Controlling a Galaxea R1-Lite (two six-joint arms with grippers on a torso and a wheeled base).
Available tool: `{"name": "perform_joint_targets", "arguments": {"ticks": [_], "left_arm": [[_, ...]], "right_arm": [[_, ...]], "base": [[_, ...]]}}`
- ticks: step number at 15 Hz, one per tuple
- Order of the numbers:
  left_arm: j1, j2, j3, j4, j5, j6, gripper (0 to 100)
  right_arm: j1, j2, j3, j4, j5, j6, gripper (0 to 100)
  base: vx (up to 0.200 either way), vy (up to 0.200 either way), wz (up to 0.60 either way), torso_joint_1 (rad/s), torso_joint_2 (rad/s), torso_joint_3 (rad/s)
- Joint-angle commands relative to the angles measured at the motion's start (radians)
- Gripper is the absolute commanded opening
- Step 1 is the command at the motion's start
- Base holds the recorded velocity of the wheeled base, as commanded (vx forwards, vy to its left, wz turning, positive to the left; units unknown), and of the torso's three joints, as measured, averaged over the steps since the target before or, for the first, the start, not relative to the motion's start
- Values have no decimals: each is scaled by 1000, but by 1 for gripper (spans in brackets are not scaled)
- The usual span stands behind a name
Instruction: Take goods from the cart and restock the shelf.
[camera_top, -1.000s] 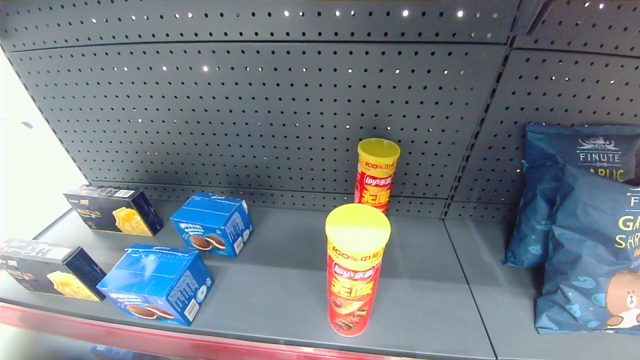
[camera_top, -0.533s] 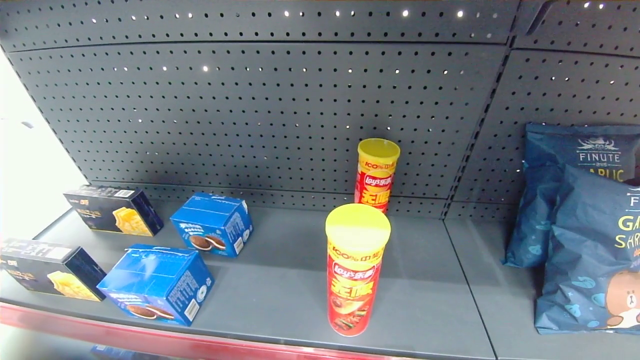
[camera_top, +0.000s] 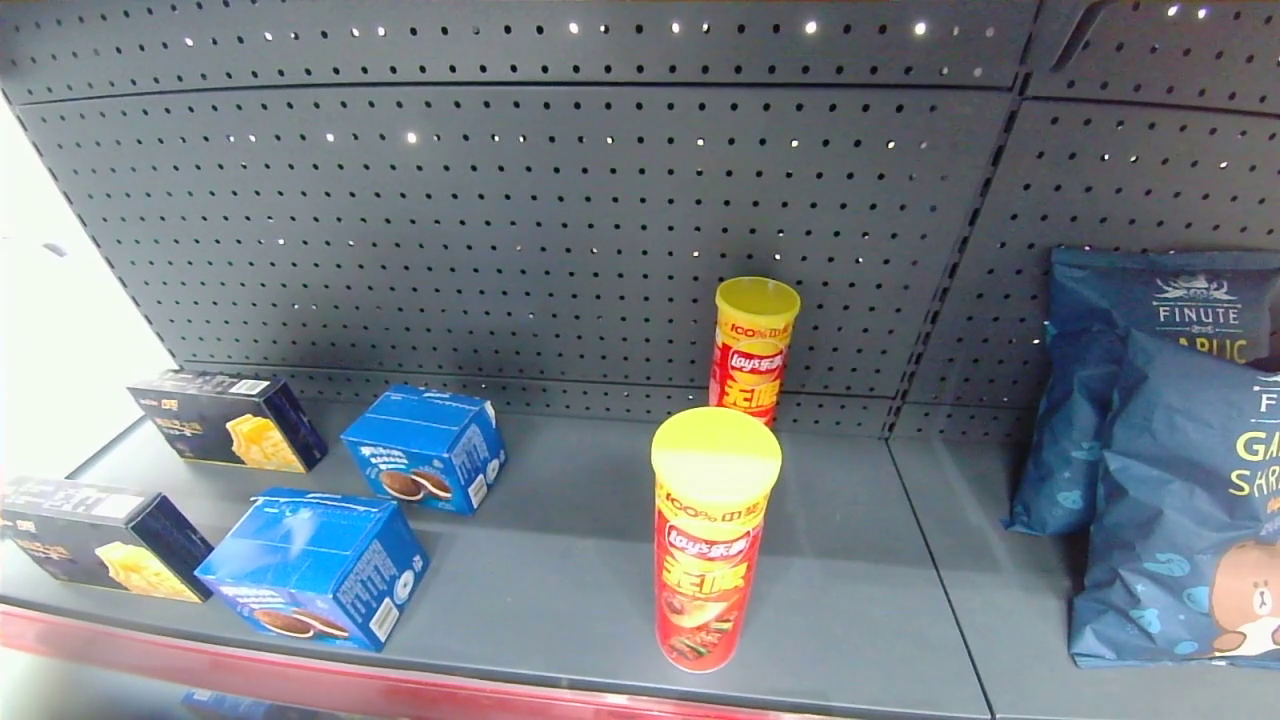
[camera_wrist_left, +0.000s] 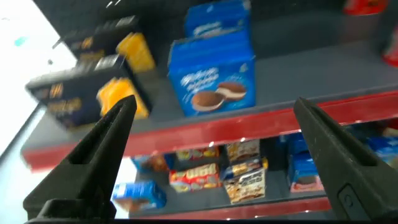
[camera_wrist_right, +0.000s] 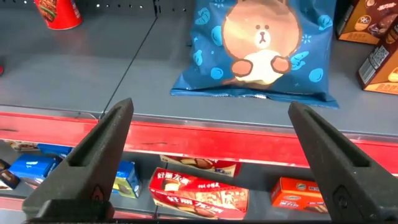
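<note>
Two red chip cans with yellow lids stand on the grey shelf (camera_top: 560, 590), one near the front (camera_top: 708, 540) and one at the back (camera_top: 752, 348). Two blue cookie boxes (camera_top: 318, 568) (camera_top: 428, 447) and two dark boxes (camera_top: 98, 537) (camera_top: 228, 420) lie at the left. Blue snack bags (camera_top: 1170, 470) lean at the right. My left gripper (camera_wrist_left: 214, 155) is open and empty in front of the shelf's red edge (camera_wrist_left: 249, 127), facing a blue cookie box (camera_wrist_left: 214, 78). My right gripper (camera_wrist_right: 208, 158) is open and empty before the bear-printed blue bag (camera_wrist_right: 261, 50).
A perforated back panel (camera_top: 520, 230) closes the shelf behind. A lower shelf holds more packaged goods (camera_wrist_right: 199, 190) (camera_wrist_left: 242, 177). Brown boxes (camera_wrist_right: 373, 37) sit beside the blue bag. Bare shelf lies between the cookie boxes and the cans.
</note>
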Motion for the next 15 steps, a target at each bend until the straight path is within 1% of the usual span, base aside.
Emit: {"name": "perform_joint_targets", "arguments": {"ticks": [1, 2, 3, 4, 5, 6, 7, 8, 9, 10, 11, 12, 13, 14, 15], "left_arm": [[-300, 369, -236, 11, -23, 105, 100], [-375, 449, -264, -1, -18, 136, 100], [-411, 499, -273, -30, -4, 132, 100], [-432, 581, -273, -87, -4, 102, 100], [-454, 638, -274, -121, 0, 54, 100], [-510, 748, -287, -176, 5, -52, 100], [-523, 789, -288, -198, 6, -72, 100], [-530, 868, -290, -262, 5, -93, 100], [-530, 941, -290, -326, -1, -102, 100], [-530, 1030, -288, -380, -1, -122, 100], [-529, 1102, -287, -432, -1, -131, 100], [-526, 1139, -287, -461, 0, -142, 100], [-524, 1231, -290, -546, 6, -191, 100], [-523, 1271, -291, -578, 17, -208, 100], [-523, 1300, -294, -583, 35, -214, 100]], "right_arm": [[-1, 2, 0, 0, 1, -1, 100], [-1, 2, 0, 0, 1, -1, 100], [0, 2, 0, 0, 1, -1, 100], [0, 2, 0, 0, 1, -1, 100], [0, 2, 0, 0, 1, -1, 100], [0, 2, 0, 0, 1, -1, 100], [-1, 2, 0, 0, 1, -1, 100], [0, 2, 0, 0, 1, -1, 100], [-1, 2, 0, 0, 1, -1, 100], [0, 2, 0, 0, 1, -1, 100], [-1, 2, 0, 0, 1, -1, 100], [0, 2, 0, 0, 1, -1, 100], [0, 2, 0, 0, 1, -1, 100], [0, 2, 0, 0, 1, -1, 100], [-1, 2, 0, 0, 1, -1, 100]], "base": [[0, 0, 0, 0, 0, 0], [0, 0, 0, 0, 0, 0], [0, 0, 0, 0, 0, 0], [0, 0, 0, 0, 0, 0], [0, 0, 0, 0, 0, 0], [0, 0, 0, 0, 0, 0], [0, 0, 0, 0, 0, 0], [0, 0, 0, 0, 0, 0], [0, 0, 0, 0, 0, 0], [0, 0, 0, 0, 0, 0], [0, 0, 0, 0, 0, 0], [0, 0, 0, 0, 0, 0], [0, 0, 0, 0, 0, 0], [0, 0, 0, 0, 0, 0], [0, 0, 0, 0, 0, 0]]}}
